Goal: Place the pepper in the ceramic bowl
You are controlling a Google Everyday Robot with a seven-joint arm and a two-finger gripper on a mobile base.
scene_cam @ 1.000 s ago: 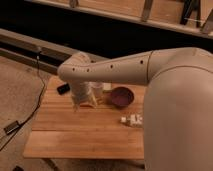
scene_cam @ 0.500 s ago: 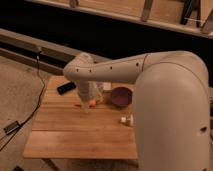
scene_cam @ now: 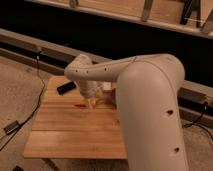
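Orange pepper (scene_cam: 80,105) lies flat on the wooden counter (scene_cam: 75,131), not yet lifted. The gripper (scene_cam: 93,102) hangs low just beside it, presumably lining up the pick. Jaws apart or together: cannot tell. The ceramic bowl is hidden, probably behind the arm (scene_cam: 150,100).

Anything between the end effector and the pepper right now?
Only bare wooden tabletop, in the camera view. The end effector hangs low over the table's middle; the pepper lies close beside it, on the side toward the black object.
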